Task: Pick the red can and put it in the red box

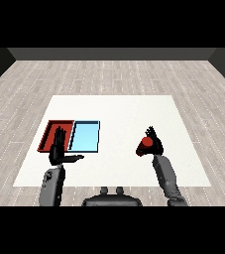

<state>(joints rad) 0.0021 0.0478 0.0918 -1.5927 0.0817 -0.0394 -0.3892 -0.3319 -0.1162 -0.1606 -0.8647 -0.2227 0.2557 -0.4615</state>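
Observation:
The red can (145, 146) is on the right half of the white table, with my right hand (155, 143) curled round it from the right side. I cannot tell whether the can rests on the table or is lifted. The red tray (49, 130) lies at the left of the table, its near part hidden behind my left hand (58, 147). That hand is held upright with straight fingers and the thumb pointing right, holding nothing.
A light blue tray (85, 136) lies right beside the red tray, touching its right side. White tabletop (119, 114) stretches between the trays and the can. Grey wooden floor surrounds the table.

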